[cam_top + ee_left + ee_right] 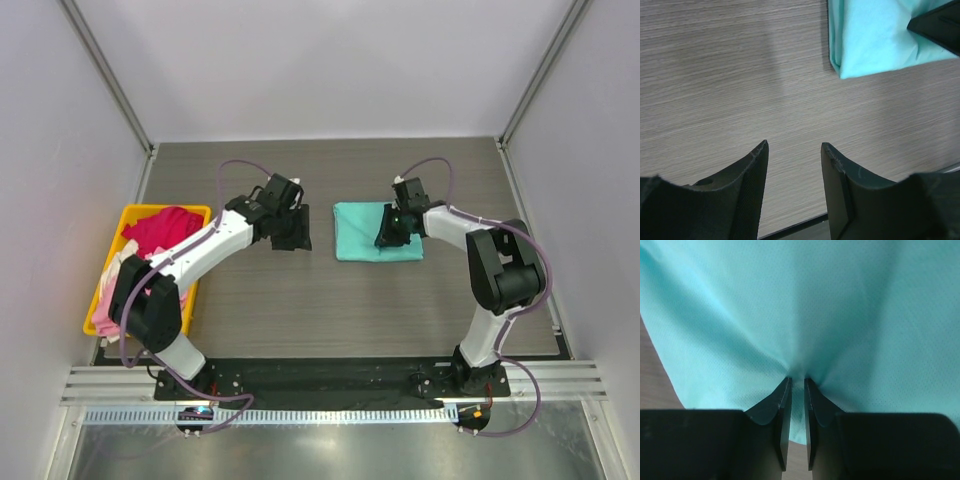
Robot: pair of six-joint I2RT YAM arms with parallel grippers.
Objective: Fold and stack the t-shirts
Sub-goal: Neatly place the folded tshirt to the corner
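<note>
Now the teal shirt (365, 248) lies folded into a flat rectangle on the bench (300, 310), a little right of the middle and well apart from the bin (128, 212). The right fingers (392, 230) are down on its right half. In their own wrist view the right fingers (782, 402) are almost together, clamped on a pinch of teal cloth at the tips; the fabric puckers there and fans away in soft creases. A strip of bare bench shows at the left edge of that view, beside the shirt's edge.

The left fingers (290, 232) hang over the bench just left of the teal shirt, not touching it. In their own camera the left fingers (745, 190) stand apart, gripping nothing, with only wood grain beneath the gap. A folded corner of the teal shirt (875, 40) sits at the upper right of that view, and a dark piece of the right arm's hardware crosses it at the frame's edge.

The yellow bin stands at the bench's left edge. A magenta shirt (160, 230) is bunched in its far end. A pink shirt (105, 315) lies inside its near end, partly hidden behind the left arm (215, 245), which reaches across the bin's right side toward the middle of the bench.
</note>
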